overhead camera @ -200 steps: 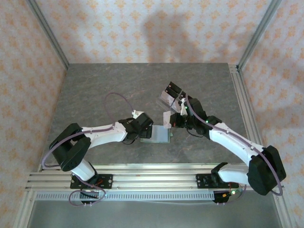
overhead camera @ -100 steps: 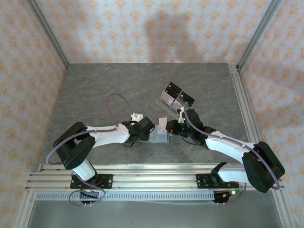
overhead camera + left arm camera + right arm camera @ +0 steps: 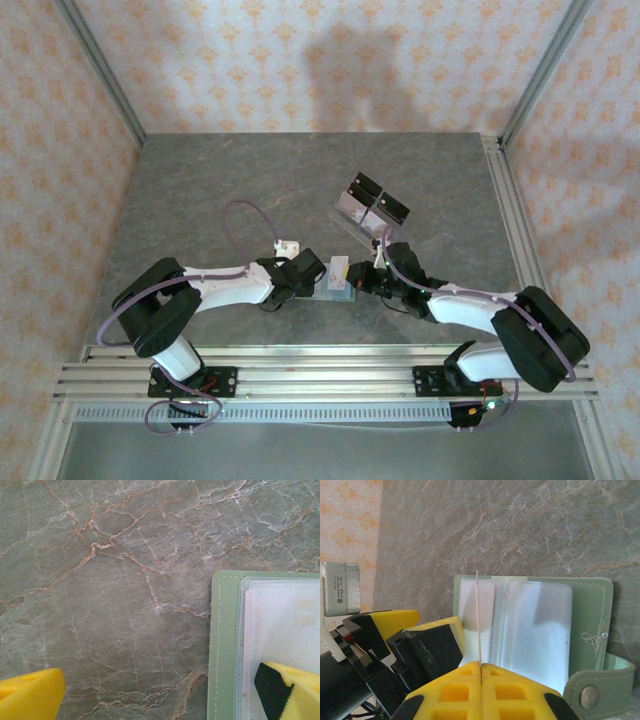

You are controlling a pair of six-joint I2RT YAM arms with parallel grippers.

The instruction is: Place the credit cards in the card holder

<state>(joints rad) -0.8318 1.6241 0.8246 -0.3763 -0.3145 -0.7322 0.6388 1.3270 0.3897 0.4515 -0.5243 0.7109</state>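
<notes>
Currently held: card [image 3: 478, 615], edge-on, pinched tight in right gripper [image 3: 481, 667].
Holder [image 3: 590, 610]: open flat on table [image 3: 200, 190], near 6 o'clock edge; tab [image 3: 590, 695] at its 4 o'clock in right wrist view.
Left gripper [image 3: 160, 697]: spread wide, gripping nothing, one finger on the sleeve [image 3: 280, 625].
Card position: over holder's 9 o'clock pocket.
Handling advice: probably tilt card flatter, align with pocket mouth, slide slowly with left pinning holder.

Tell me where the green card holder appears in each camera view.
Top external: card holder just below picture centre.
Left wrist: card holder at lower right, lying open.
Right wrist: card holder centre, open, behind the credit card held by the right claw.
Shared landmark: the left claw, one yellow finger over the holder's edge.
</notes>
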